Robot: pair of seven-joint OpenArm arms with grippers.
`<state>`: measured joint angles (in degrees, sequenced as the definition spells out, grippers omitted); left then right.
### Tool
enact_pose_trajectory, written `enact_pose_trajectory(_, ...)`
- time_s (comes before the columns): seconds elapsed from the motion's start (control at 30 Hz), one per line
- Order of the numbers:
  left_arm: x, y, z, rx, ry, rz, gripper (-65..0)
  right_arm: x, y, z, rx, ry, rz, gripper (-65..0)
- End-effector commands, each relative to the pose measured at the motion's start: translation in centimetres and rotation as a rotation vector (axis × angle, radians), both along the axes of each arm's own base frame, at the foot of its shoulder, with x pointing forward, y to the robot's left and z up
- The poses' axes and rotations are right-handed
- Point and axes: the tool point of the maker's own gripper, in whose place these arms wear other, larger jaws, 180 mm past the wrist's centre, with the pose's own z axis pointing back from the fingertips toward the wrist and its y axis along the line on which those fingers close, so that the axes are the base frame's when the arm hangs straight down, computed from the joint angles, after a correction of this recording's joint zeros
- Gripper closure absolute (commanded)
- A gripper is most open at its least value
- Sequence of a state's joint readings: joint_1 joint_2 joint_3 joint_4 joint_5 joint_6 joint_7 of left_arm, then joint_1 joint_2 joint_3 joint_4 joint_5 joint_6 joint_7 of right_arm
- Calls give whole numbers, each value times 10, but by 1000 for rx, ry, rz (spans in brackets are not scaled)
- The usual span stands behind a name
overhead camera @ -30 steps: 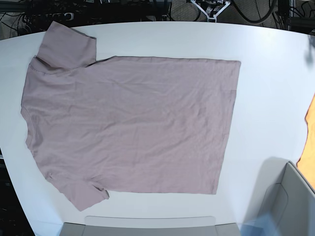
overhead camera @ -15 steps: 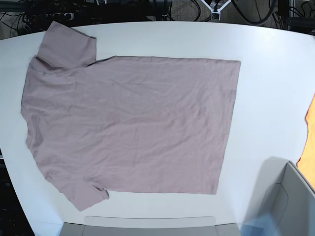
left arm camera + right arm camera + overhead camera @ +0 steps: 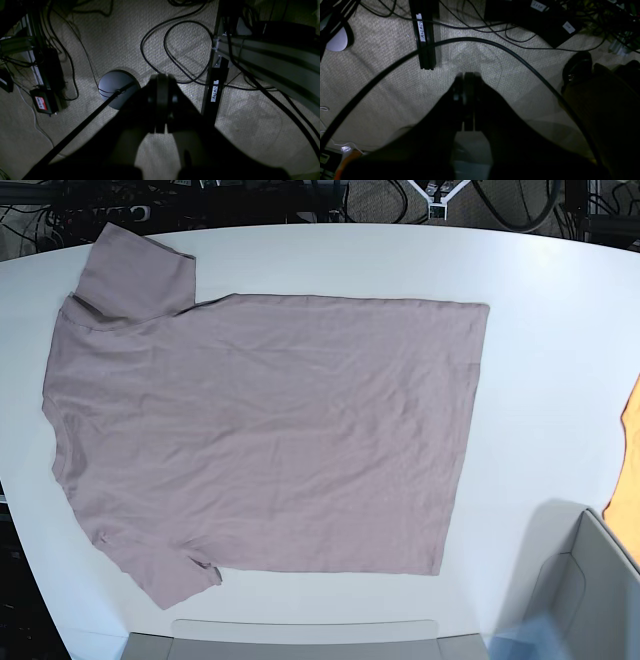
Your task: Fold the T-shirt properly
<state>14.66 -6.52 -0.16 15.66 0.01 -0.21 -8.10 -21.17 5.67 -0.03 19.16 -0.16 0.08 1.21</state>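
The mauve-pink T-shirt point(image 3: 260, 430) lies spread flat on the white table point(image 3: 550, 380) in the base view, collar at the left, hem at the right, one sleeve at the top left and one at the bottom left. Neither gripper shows in the base view. My left gripper point(image 3: 161, 85) is shut and empty, hanging over the carpeted floor beside the table. My right gripper point(image 3: 466, 77) is also shut and empty, over the floor. The T-shirt does not show in either wrist view.
An orange cloth point(image 3: 630, 460) lies at the table's right edge. A grey bin point(image 3: 585, 590) stands at the bottom right. Cables point(image 3: 175, 50), a round stand base point(image 3: 116, 86) and a metal frame leg point(image 3: 216, 87) are on the floor.
The white frame piece at the base view's top edge has shifted slightly right and upward. The T-shirt has not moved.
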Motion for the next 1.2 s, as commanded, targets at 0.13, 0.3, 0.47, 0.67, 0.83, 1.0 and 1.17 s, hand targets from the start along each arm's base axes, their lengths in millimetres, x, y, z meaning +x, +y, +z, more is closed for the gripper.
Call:
enact_pose_trajectory(0.13, -28, 10, 14, 24, -14, -14, -1, -20, -30, 17, -33, -23, 41, -1)
enact_pose_trajectory(0.3, -48, 28, 32, 52, -6, -39, -1, -27, -35, 41, -23, -80, 86, -1)
enact_pose_trajectory(0.47, -56, 52, 57, 109, -40, 16, -1, -18, -40, 67, -10, -159, 126, -1)
enact_pose_trajectory(0.67, -56, 65, 99, 149, -125, -7, -1, -2, -41, 112, 48, -262, 45, -1)
enact_pose_trajectory(0.83, -44, 63, 141, 158, -210, -53, -1, 1, -41, 149, 96, -303, 33, -1)
enact_pose_trajectory(1.0, -17, 56, 187, 161, -322, -99, 0, 24, -22, 186, 161, -385, 80, -1)
enact_pose_trajectory(1.17, 12, 47, 229, 156, -376, -123, 0, 70, -21, 232, 153, -503, 94, -1)
